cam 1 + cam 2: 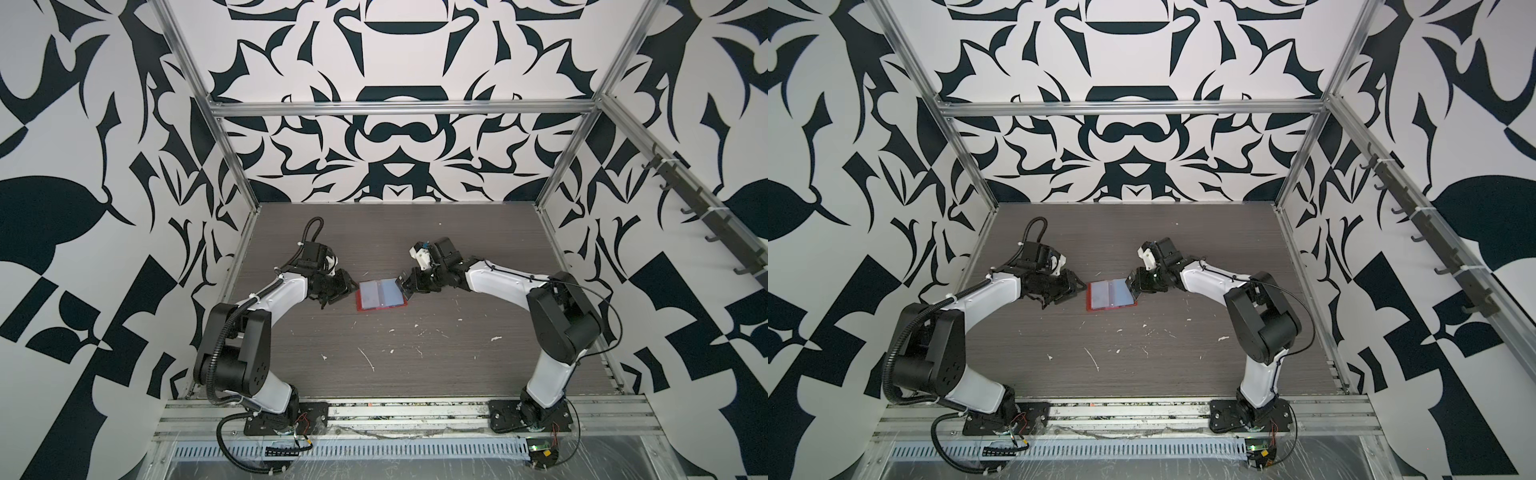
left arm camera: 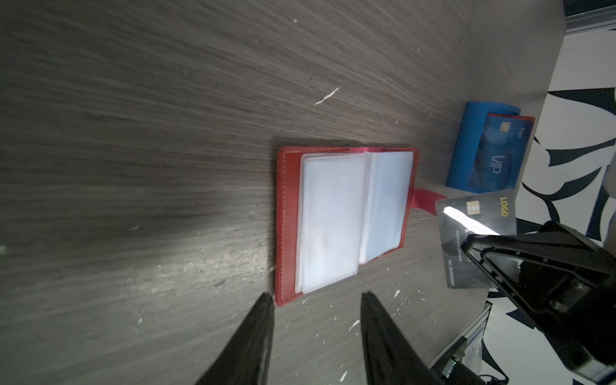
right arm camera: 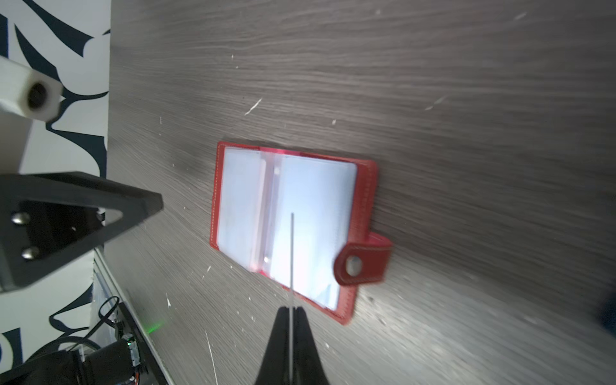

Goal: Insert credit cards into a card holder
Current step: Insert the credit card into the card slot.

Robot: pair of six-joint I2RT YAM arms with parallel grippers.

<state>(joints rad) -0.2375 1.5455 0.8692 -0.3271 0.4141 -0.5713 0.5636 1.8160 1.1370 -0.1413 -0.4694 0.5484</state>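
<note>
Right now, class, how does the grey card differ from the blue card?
The grey card is clamped in the right pincer; the blue card sits in the blue stand. The grey card reads LOGO, the blue card VIP. Both carry a gold chip.

Both top views are bright and evenly lit from above, sharp at centre, with wide-angle bending of the rails toward the corners and only faint shadows on the table [image 1: 415, 365]. The left wrist view is dimmer, with the wood smeared by motion blur, a pale glare patch on it, a white glare stripe across the grey card [image 2: 453, 253], and the card holder [image 2: 288, 226] sleeves washed out. The right wrist view is also blurred, sleeves blown white, near parts out of focus.
</note>
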